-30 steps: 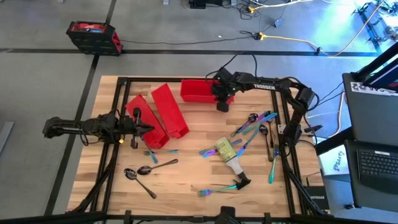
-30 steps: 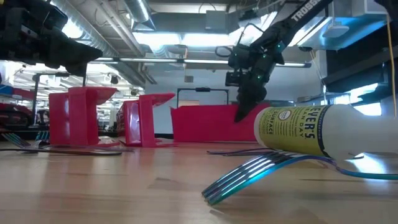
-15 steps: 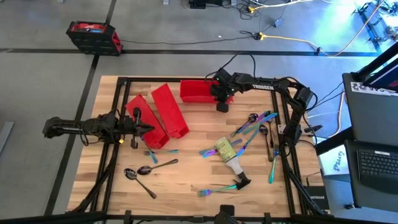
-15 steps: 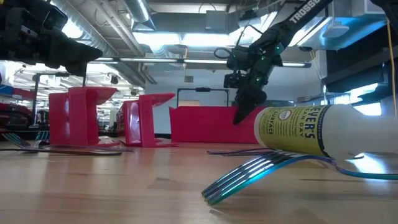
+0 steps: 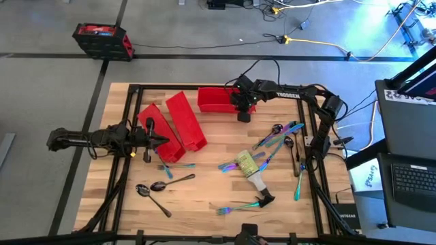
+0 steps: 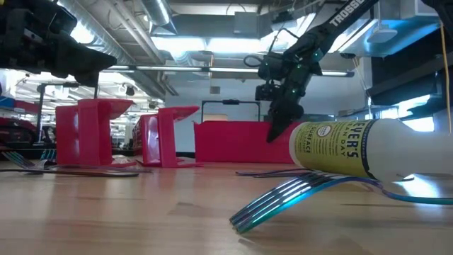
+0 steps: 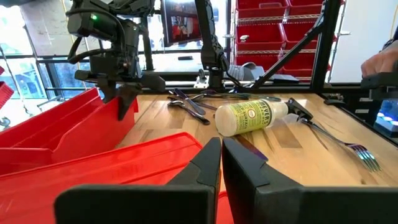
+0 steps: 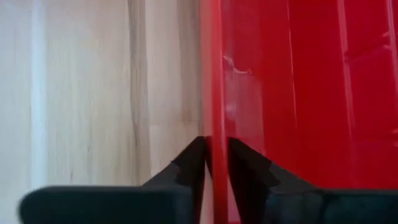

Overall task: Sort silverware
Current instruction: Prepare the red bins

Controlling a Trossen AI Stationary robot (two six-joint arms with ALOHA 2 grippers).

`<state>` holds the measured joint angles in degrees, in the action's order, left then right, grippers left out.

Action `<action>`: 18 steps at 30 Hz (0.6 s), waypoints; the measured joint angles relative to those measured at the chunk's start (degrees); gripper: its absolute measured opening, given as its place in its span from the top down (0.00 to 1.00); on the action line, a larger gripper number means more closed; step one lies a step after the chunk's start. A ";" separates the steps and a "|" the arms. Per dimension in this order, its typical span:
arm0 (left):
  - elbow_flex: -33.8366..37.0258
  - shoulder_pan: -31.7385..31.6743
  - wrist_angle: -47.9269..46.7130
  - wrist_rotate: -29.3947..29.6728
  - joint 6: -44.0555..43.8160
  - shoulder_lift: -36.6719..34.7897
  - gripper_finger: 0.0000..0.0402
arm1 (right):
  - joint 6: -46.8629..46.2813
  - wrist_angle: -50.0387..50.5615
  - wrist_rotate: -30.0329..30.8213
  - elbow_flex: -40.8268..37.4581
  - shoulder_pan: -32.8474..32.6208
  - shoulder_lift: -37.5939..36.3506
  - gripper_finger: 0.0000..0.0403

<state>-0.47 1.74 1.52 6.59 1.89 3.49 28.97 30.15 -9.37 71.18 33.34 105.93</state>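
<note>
Silverware lies loose on the wooden table: an iridescent cluster (image 5: pixel 281 135) at the right, a fork (image 5: pixel 300 180) near the right edge, forks (image 5: pixel 174 165) and dark spoons (image 5: pixel 153 188) at the near left, and a fork (image 5: pixel 238 206) near the front. My right gripper (image 5: pixel 243 116) points down at the right end of the far red bin (image 5: pixel 216 99) and is slightly open around its wall. My left gripper (image 5: pixel 163 140) hovers shut over two more red bins (image 5: pixel 185 121) and holds nothing. My right gripper (image 8: pixel 216 146) straddles the upper rim of the red bin's wall (image 8: pixel 213 118) at the bin's right end. One finger (image 8: pixel 194 158) is outside over the wood and one (image 8: pixel 244 162) is inside the bin. The fingers come from above, pointing down. The bin rests on the table (image 6: pixel 233 145).
A clear spray bottle with a yellow-green label (image 5: pixel 252 169) lies on its side in the middle of the table, among the cutlery. A black frame (image 5: pixel 313 146) borders the table. A laptop (image 5: pixel 412 178) sits off the table's right edge. Bare wood (image 5: pixel 204 187) lies near the front.
</note>
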 joint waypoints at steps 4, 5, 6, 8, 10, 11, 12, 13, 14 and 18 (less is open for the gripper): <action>-0.02 -0.02 0.00 0.00 -0.02 0.00 1.00 | -0.03 0.11 0.19 0.14 0.00 -0.23 0.77; 0.00 -0.02 0.00 0.00 -0.02 0.00 1.00 | -0.23 0.55 0.18 0.55 0.00 -0.32 0.75; 0.00 0.00 0.02 0.00 -0.02 0.00 1.00 | -0.32 1.18 0.23 1.08 0.00 -0.47 0.74; 0.00 -0.02 0.00 0.00 0.00 0.00 1.00 | -0.38 2.23 1.14 2.50 -0.53 -0.69 0.72; 0.00 0.00 0.02 0.00 -0.02 0.00 1.00 | -0.20 4.37 2.56 4.32 -1.00 -0.90 0.69; -0.02 -0.02 0.00 0.00 -0.02 -0.02 1.00 | -0.13 5.61 3.23 5.56 -1.48 -0.90 0.68; -0.02 -0.02 0.01 0.00 -0.02 0.00 1.00 | -0.11 6.68 3.81 6.94 -1.86 -0.90 0.66; -0.02 0.00 0.01 0.00 -0.01 0.00 1.00 | -0.09 7.47 4.29 8.29 -2.32 -0.90 0.65; 0.00 -0.01 0.00 0.00 -0.01 -0.01 1.00 | -0.07 8.23 4.72 9.62 -2.85 -0.93 0.64; 0.00 0.00 0.00 0.00 -0.02 -0.02 1.00 | -0.83 11.31 5.34 14.46 -5.21 -0.98 0.59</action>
<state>-0.47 1.74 1.52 6.59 1.87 3.46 28.14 41.46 -4.03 85.63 28.13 104.95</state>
